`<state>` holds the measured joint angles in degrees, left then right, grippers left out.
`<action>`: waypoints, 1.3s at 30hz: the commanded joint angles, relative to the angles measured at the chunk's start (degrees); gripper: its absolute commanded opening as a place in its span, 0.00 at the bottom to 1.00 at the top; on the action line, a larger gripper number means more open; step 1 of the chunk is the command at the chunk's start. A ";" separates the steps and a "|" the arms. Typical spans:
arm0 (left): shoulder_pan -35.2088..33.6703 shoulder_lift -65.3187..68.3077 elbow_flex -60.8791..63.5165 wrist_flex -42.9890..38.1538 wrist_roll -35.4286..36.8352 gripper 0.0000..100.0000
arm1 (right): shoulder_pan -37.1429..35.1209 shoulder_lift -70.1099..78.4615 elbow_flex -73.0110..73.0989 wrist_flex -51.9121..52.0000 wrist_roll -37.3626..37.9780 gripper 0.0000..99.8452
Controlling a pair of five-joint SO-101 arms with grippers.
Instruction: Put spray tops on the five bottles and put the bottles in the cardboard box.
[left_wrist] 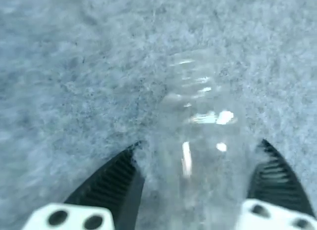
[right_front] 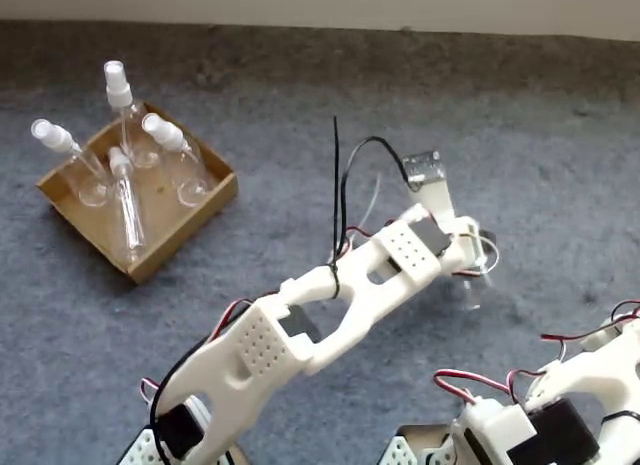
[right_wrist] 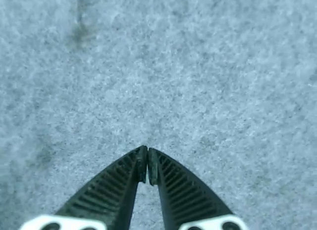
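A clear bottle [left_wrist: 203,126] lies on the grey carpet between the fingers of my left gripper [left_wrist: 198,147], which is open around it with a finger [left_wrist: 121,175] on each side. From above, the left gripper [right_front: 478,257] hangs over this bottle [right_front: 472,293] right of the middle. I cannot tell whether it carries a spray top. The cardboard box [right_front: 200,210] at the far left holds several clear bottles with white spray tops [right_front: 117,80]; one bottle [right_front: 127,200] lies flat, the others lean upright. My right gripper [right_wrist: 147,152] is shut on nothing, low over bare carpet.
The right arm [right_front: 590,385] sits folded at the lower right corner. Black and red cables [right_front: 337,195] loop above the left arm. Grey carpet [right_front: 300,95] lies open between the box and the left gripper.
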<state>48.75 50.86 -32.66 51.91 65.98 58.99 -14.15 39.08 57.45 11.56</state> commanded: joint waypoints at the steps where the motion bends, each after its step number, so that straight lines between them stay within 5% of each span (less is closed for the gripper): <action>1: 1.89 1.27 -2.15 -2.73 0.44 0.01 | 1.54 -1.80 -0.13 -0.92 0.62 0.01; 9: 1.27 0.84 -2.15 -2.37 -2.20 0.05 | 2.33 -1.80 -0.13 -0.92 0.62 0.01; 26: 0.84 -23.08 -2.07 33.93 -46.33 0.06 | -6.29 -1.89 -0.13 -0.84 0.26 0.01; 33: -7.43 -26.77 -1.80 48.09 -62.86 0.05 | -10.77 -2.15 -0.22 1.63 0.18 0.01; 39: -17.01 -29.76 -1.71 48.88 -64.26 0.05 | -22.81 -2.33 -0.22 7.34 0.18 0.01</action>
<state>37.93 27.12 -33.54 99.56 2.77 42.37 -14.15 39.08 62.20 11.56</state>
